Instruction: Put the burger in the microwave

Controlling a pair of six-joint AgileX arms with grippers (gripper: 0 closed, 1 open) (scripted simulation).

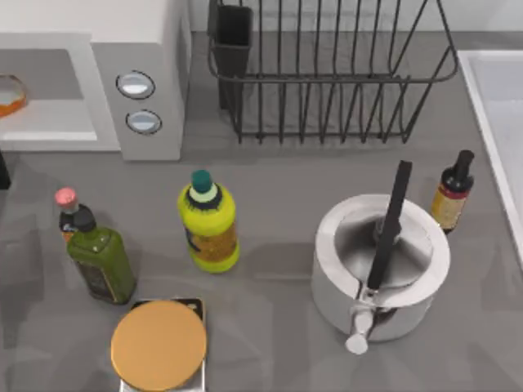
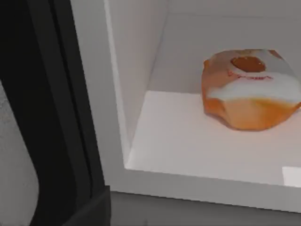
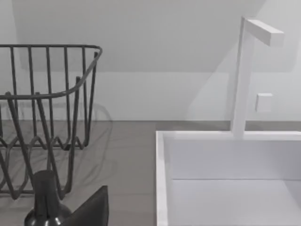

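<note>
At the table's far left, our burger (image 1: pixel 10 94) already sits on the floor of the microwave (image 1: pixel 155 49) cavity, so the placing looks done and what is left, we judge, is only to draw our left arm clear. The left wrist view shows the burger (image 2: pixel 249 89) resting flat and apart from the wall, its round shape giving no real long axis, and it seems to sit bun-top up, though the surface is hard to read. Neither the left nor the right jaws can be told as released or clenched.
</note>
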